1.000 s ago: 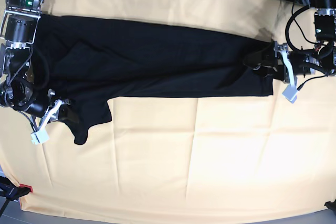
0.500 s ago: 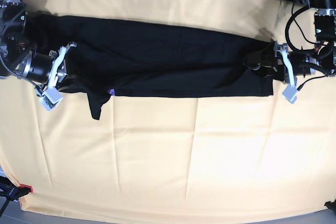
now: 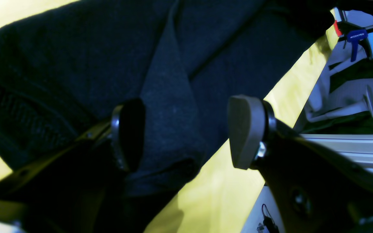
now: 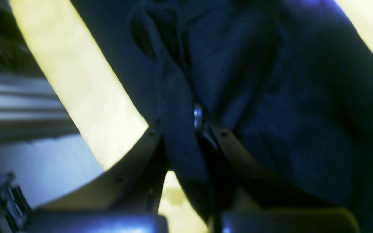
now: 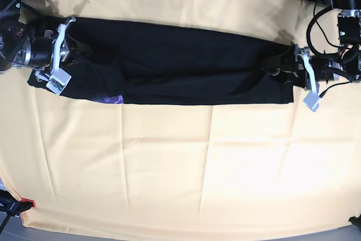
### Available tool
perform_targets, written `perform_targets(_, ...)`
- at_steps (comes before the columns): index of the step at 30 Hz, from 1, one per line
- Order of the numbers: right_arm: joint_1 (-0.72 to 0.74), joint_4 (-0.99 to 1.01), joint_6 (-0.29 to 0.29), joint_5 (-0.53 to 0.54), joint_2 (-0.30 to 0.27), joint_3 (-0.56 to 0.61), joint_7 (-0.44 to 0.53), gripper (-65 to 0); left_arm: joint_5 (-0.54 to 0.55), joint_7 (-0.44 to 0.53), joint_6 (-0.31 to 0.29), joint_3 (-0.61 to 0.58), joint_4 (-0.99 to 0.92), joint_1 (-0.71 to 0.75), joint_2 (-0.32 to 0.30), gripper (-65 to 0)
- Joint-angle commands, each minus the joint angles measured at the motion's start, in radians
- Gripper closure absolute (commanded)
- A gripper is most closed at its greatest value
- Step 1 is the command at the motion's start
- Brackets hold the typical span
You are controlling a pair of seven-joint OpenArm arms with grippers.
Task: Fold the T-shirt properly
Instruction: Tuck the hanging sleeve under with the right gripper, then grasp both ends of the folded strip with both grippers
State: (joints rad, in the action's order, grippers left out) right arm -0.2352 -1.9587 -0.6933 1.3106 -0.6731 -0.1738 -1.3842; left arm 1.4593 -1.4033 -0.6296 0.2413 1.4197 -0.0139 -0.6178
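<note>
The right gripper (image 4: 180, 129) is clamped on a fold of the T-shirt (image 5: 186, 63), black fabric running up between its closed jaws in the right wrist view. In the base view this gripper (image 5: 61, 49) sits over the shirt's left end, where a small patch of purple print (image 5: 115, 99) shows at the lower edge. At the opposite end, the left gripper (image 3: 186, 132) stands with its jaws spread apart; a narrow pleat of black cloth lies in the gap between the two pads (image 3: 243, 131) without either pad pressing it. In the base view that gripper (image 5: 302, 74) rests at the shirt's right end. The shirt lies stretched in a long, narrow black band across the upper part of the yellow cloth (image 5: 208, 167), its lower edge nearly straight between both grippers.
</note>
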Motion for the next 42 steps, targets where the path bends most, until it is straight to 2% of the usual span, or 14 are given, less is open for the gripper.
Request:
perform_targets(1, 0.011, -0.015, -0.005, 0.026, -0.028, -0.01, 0.002, 0.0, 0.024, 0.007, -0.006, 0.009, 0.014, -0.017, -0.023, -42.2)
perform_targets(7, -0.005, -0.015, -0.005, 0.028, -0.073, -0.01, -0.008, 0.0, 0.024, 0.007, -0.007, 0.01, 0.014, -0.017, -0.052, -42.2)
perform_targets(13, -0.061, -0.015, -0.005, 0.012, -0.1, -0.01, -0.005, 0.0, 0.024, 0.007, -0.007, 0.01, 0.014, -0.024, -0.131, -42.2)
perform_targets(17, -0.061, -0.015, -0.005, -0.113, -0.1, -0.01, 0.05, 0.0, 0.024, 0.007, -0.006, 0.01, 0.014, -0.037, -0.183, -42.2)
perform_targets(19, -0.061, -0.015, -0.005, -0.196, -0.1, -0.01, 0.076, -9.1, 0.024, 0.007, -0.006, 0.01, 0.014, -0.037, -0.21, -42.2)
perform_targets(23, -0.061, -0.015, -0.005, -0.229, -0.117, -0.01, 0.082, -41.3, 0.024, 0.007, -0.016, 0.01, 0.014, -0.037, -0.271, -42.2)
perform_targets(25, -0.061, -0.016, -0.005, -0.196, -0.143, -0.01, 0.07, -45.7, 0.024, 0.007, -0.025, 0.01, 0.014, -0.037, -0.303, -42.2)
perform_targets(28, -0.051, -0.036, -0.005, -0.133, -0.19, -0.011, -0.012, -45.6, 0.024, 0.007, -0.025, 0.01, 0.014, -0.036, -0.346, -42.2)
perform_targets(33, -0.05, -0.116, 0.0, -0.041, -0.225, -0.084, -0.012, -44.5, 0.024, 0.007, -0.024, 0.015, 0.014, -0.036, -0.376, -42.2)
perform_targets(34, -0.051, -0.124, 0.027, -0.017, -0.224, -0.104, 0.022, -42.3, 0.024, 0.007, -0.023, 0.016, 0.014, -0.036, -0.377, -42.2)
perform_targets(36, -0.05, -0.125, 0.054, -0.013, -0.203, -0.125, 0.093, -28.7, 0.024, 0.007, -0.006, 0.017, 0.014, -0.036, -0.377, -42.2)
perform_targets(38, -0.051, -0.12, 0.021, -0.079, -0.146, -0.129, 0.119, -6.1, 0.024, 0.007, -0.002, 0.017, 0.013, -0.034, -0.375, -42.2)
perform_targets(39, -0.054, -0.109, 0.019, -0.105, -0.106, -0.129, 0.131, 0.0, 0.024, 0.007, -0.002, 0.017, 0.013, -0.032, -0.372, -42.2)
perform_targets(42, -0.065, -0.05, -0.005, -0.203, 0.025, -0.129, 0.232, 0.0, 0.024, 0.007, -0.002, 0.018, 0.013, -0.031, -0.344, -42.2)
